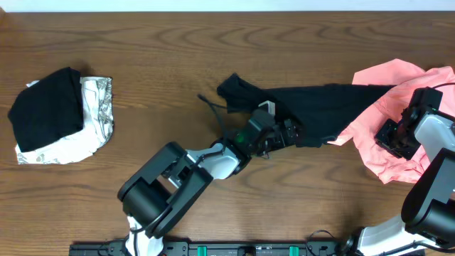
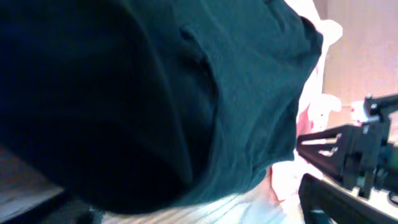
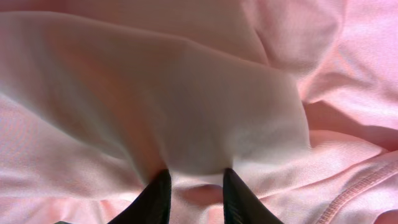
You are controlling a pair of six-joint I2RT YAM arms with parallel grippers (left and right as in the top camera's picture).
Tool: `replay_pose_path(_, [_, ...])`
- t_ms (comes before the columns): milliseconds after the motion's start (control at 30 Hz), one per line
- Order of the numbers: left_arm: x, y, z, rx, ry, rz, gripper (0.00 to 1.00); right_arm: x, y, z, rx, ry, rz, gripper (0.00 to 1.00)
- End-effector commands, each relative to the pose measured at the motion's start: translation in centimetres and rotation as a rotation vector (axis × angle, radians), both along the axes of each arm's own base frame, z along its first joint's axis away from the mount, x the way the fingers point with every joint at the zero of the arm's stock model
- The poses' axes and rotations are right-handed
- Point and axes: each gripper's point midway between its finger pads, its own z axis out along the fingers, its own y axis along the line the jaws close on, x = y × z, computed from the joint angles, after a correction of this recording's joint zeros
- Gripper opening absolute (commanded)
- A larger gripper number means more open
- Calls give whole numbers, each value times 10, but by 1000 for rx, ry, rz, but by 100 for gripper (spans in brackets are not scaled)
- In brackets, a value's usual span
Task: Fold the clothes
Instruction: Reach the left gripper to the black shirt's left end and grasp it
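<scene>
Crumpled salmon-pink fabric garment [image 1: 387, 85] lies beneath the right gripper [image 3: 196, 175], whose jaws are part open over it. Plain black short-sleeved T-shirt [image 1: 320, 107] lies against the left gripper [image 1: 293, 134], jaws nearly wide open, closing. Step, apparently: separating garments. Next calls for spreading the black shirt flat.

Robot lab bench; wooden table [image 1: 178, 57]; two arms [image 1: 170, 185].

No writing, label, brand, number or sign can be read on the clothes [image 1: 327, 103], arms [image 1: 170, 185] or table [image 1: 213, 43].
</scene>
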Motion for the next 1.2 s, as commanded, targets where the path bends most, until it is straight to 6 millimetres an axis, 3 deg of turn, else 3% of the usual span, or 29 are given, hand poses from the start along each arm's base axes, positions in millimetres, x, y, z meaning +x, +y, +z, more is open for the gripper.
replay_pose_path(0, [0, -1, -12, 15, 36, 12, 64, -1, 0, -1, 5, 4, 7, 26])
replay_pose_path(100, [1, -2, -11, 12, 34, 11, 27, -2, 0, -1, 5, 4, 6, 26])
replay_pose_path(167, [-3, -4, -10, 3, 43, -13, 9, -1, 0, -1, 5, 4, 7, 26])
replay_pose_path(200, [-6, -5, -11, 1, 52, -25, 6, -1, 0, -1, 5, 4, 7, 26])
replay_pose_path(367, [-20, -6, -14, 18, 67, -112, 6, -1, 0, -1, 5, 3, 6, 26])
replay_pose_path(500, [-26, 6, -15, 101, 35, -158, 6, -1, -1, -1, 2, -1, 4, 26])
replay_pose_path(667, [-19, 30, -5, 203, -20, -153, 6, -2, -5, -1, 1, -3, -8, 27])
replay_pose_path(867, [-3, 74, 16, 306, -66, -121, 6, -5, -12, -1, 1, -5, -30, 27])
replay_pose_path(1167, [19, 170, 27, 417, 19, 1, 6, -12, -25, -1, -9, -3, -73, 27])
